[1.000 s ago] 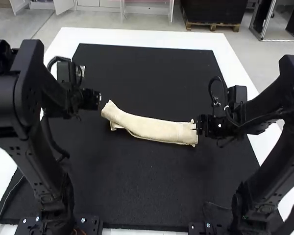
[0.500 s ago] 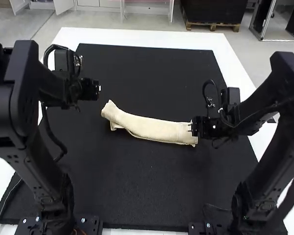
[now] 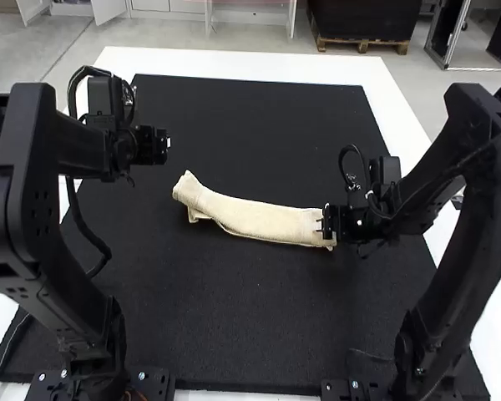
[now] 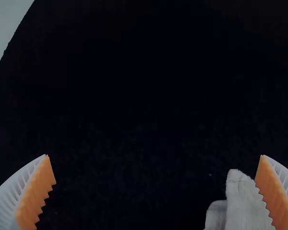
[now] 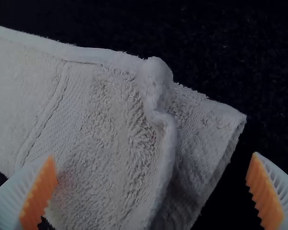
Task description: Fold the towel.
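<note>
A cream towel (image 3: 255,218) lies as a long narrow folded strip across the black mat, its layers uneven at both ends. My left gripper (image 3: 165,145) hangs behind and left of the towel's left end. In the left wrist view my left gripper (image 4: 153,167) is open, a towel corner (image 4: 245,201) near one finger. At the towel's right end is my right gripper (image 3: 326,223). Wide open in the right wrist view, my right gripper (image 5: 151,167) has the towel end (image 5: 110,134) below and between its fingers, a raised, wrinkled edge running over it.
The black mat (image 3: 242,317) covers most of the white table (image 3: 234,63). Cables hang beside both arms, and the left arm's cable reaches down near the mat's left side.
My left gripper has moved up, away from the towel. My right gripper has shifted slightly left over the towel's right end. The towel lies as before.
</note>
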You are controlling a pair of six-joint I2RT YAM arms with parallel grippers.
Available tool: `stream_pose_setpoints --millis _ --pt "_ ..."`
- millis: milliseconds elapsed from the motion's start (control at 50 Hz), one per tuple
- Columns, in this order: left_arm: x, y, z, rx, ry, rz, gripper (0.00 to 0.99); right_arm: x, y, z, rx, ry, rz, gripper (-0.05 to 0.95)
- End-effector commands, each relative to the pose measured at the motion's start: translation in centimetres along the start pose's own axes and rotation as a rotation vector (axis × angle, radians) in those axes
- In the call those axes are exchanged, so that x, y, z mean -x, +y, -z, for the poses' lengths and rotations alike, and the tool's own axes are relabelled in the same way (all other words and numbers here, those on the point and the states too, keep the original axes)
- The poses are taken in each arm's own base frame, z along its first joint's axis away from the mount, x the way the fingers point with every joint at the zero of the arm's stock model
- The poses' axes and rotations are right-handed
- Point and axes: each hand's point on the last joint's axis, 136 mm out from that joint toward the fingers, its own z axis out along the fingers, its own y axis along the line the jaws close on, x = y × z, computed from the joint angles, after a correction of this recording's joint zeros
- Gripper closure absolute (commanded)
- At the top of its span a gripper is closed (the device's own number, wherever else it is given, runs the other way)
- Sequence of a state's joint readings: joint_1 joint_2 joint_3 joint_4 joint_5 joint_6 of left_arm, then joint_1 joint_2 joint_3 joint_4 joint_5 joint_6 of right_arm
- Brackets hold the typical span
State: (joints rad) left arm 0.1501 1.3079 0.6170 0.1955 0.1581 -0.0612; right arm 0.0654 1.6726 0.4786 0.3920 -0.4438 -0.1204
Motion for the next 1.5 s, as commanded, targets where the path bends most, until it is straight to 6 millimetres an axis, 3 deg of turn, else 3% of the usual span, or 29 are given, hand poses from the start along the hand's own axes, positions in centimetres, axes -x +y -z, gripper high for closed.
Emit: stream_pose_setpoints --millis 0,60,140,200,400,560,640,800,900,1100,1480 --pt "2.4 -0.3 0.9 -0.009 -0.062 0.003 0.025 0.5 0.5 -1.0 0.014 0.0 0.02 0.12" --pt "2.4 -0.3 1.0 -0.009 -0.06 0.008 0.025 -0.1 1.0 -1.6 0.035 0.022 0.023 0.32" --pt "2.4 -0.3 1.1 -0.009 -0.059 0.01 0.025 -1.1 1.4 -2.5 0.061 0.046 0.025 0.82" --pt "2.2 -0.3 1.2 -0.01 -0.057 0.012 0.025 -1.5 1.9 -2.7 0.105 0.057 0.011 0.92" --pt "1.6 -0.2 1.5 -0.006 -0.047 0.015 0.025 -0.4 0.7 -1.7 0.082 0.029 -0.013 0.92" --pt "0.6 -0.3 1.6 -0.006 -0.029 0.017 0.025 3.2 -0.8 1.4 0.039 -0.069 -0.027 0.92" --pt "0.3 -0.3 1.6 -0.004 -0.024 0.018 0.025 5.2 -0.5 3.1 0.04 -0.108 -0.016 0.92" --pt "-0.1 -0.4 1.6 -0.005 -0.018 0.018 0.025 8.1 1.0 5.6 0.068 -0.151 0.009 0.92" --pt "-0.2 -0.3 1.7 -0.002 -0.016 0.018 0.025 8.8 1.8 5.9 0.085 -0.152 0.02 0.92" --pt "-0.6 -0.3 1.8 0.002 0.0 0.019 0.025 9.5 4.1 5.4 0.131 -0.142 0.049 0.92" --pt "-1.5 -0.3 2.9 0.013 -0.003 0.021 0.025 9.5 12.4 3.0 0.3 -0.105 0.097 0.92"
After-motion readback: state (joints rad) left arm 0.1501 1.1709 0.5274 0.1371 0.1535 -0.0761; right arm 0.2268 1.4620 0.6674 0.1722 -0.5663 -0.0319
